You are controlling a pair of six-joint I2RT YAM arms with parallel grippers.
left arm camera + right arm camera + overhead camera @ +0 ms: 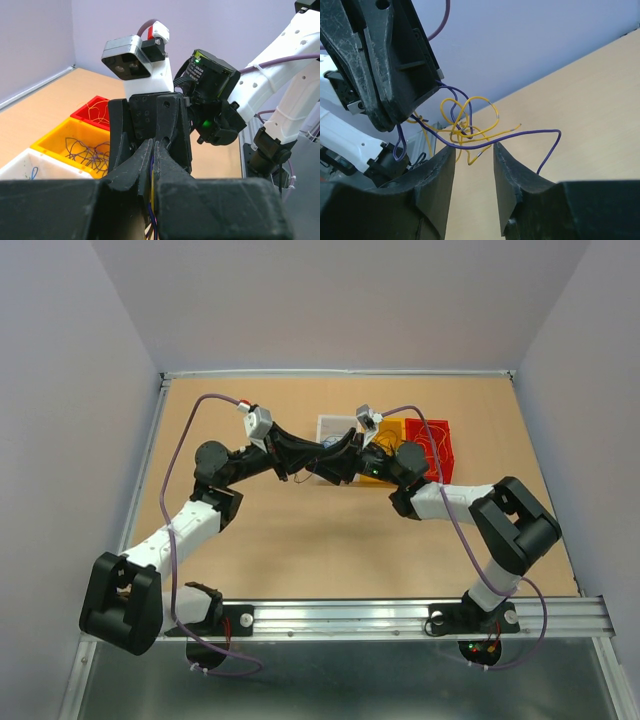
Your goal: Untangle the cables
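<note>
Mid-untangle: left pincer (151, 202) is clamped on the yellow-and-purple cables (465, 127), right pincer (474, 157) gapes just under them — next it probably needs to nip one strand and pull.

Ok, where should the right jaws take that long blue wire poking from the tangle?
I'd take the blue wire on its down-bent tail, head-on from the right gripper's side: it hangs clear of the yellow loops and runs crosswise to the jaws' closing, unlike the level stretch.

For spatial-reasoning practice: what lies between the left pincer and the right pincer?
The cables, a yellow and purple-blue knot held by the left pincer, at the right pincer's tips; the right wrist view shows it.
</note>
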